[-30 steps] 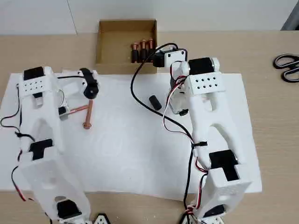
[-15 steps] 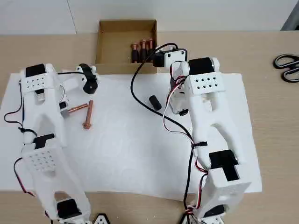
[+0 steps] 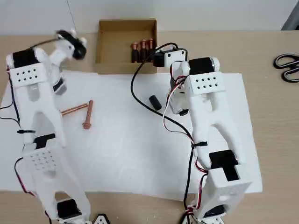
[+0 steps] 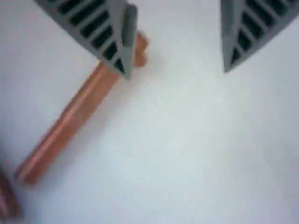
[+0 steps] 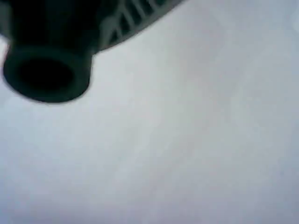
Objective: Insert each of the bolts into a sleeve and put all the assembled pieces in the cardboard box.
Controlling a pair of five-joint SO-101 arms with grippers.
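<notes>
- The black cable from the right arm crosses the near wall of the cardboard box and loops over the white mat, just beside the sleeve.
- The right arm's wrist overhangs the box's near right corner. Three assembled pieces lie inside.
- Scissors lie on the table, well apart.
- The two bolts lie loose on the mat and form a V.
- The left gripper is released and spread wide above one bolt, holding nothing.
- The right gripper is near the sleeve; its state cannot be told.
- Since earlier frames, the left arm has lifted off the bolts and swung toward the box's left side. The bolts, the sleeve and the right arm are unchanged.
</notes>
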